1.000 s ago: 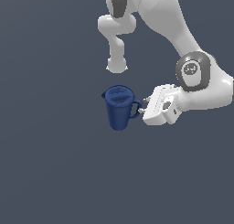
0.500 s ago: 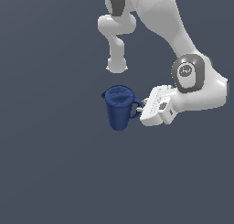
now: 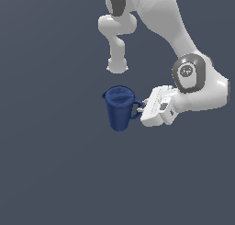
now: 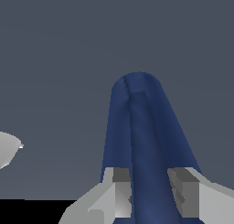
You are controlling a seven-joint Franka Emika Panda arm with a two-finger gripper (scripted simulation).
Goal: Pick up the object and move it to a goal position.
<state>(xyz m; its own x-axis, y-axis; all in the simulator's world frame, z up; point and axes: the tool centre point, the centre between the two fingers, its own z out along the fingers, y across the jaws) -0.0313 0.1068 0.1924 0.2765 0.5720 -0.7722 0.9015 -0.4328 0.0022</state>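
Pitcher (image 3: 120,108) stands upright at centre frame in the exterior view, handle (image 3: 137,107) facing the exterior view's right. Gripper (image 3: 143,108) meets it side-on at that handle. The wrist view alone shows the grip: both fingers (image 4: 119,191) press against the handle strap between them, so the gripper is narrowed on it. No goal marker shows.

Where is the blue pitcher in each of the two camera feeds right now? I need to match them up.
Exterior view: the blue pitcher stands upright near the middle of the picture, its handle toward the exterior view's right, where the end effector meets it.
Wrist view: the pitcher fills the centre, seen handle-on, with one grey finger on each side of the handle.
Shared landmark: the handle, flanked by the fingers.
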